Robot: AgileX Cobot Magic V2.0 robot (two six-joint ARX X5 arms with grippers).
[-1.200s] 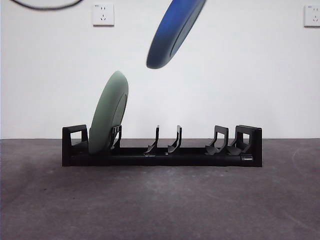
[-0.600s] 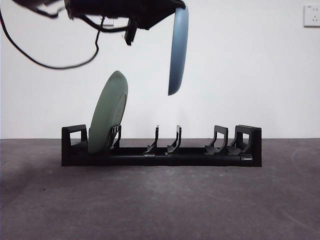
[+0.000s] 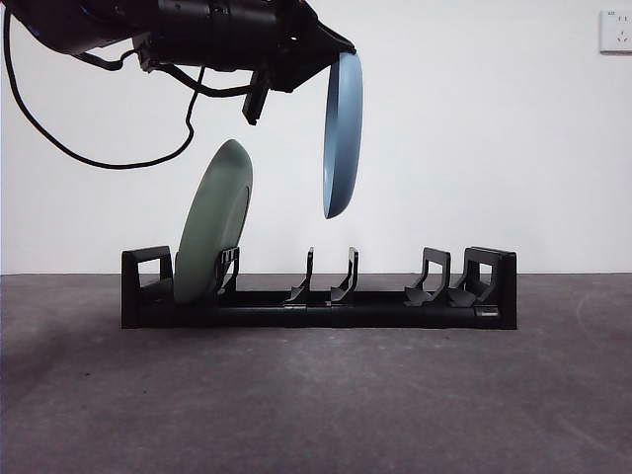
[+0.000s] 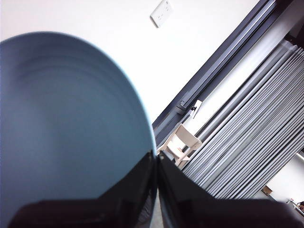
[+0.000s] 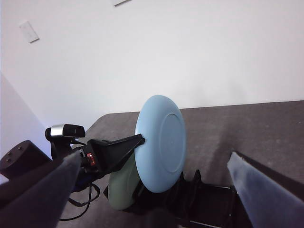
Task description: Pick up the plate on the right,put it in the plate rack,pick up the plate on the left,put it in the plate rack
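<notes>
We see the left gripper (image 3: 331, 51) clamped on the blue plate's (image 3: 342, 138) rim at upper centre, holding it upright above the plate rack (image 3: 318, 304), where the green plate (image 3: 212, 237) leans at left.

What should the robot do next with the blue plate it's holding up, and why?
Probably lower it straight down. The left gripper holds the blue plate upright on its edge, hanging over the middle prongs of the plate rack, not touching them. The green plate already leans at one end, so the middle slot looks free.
</notes>
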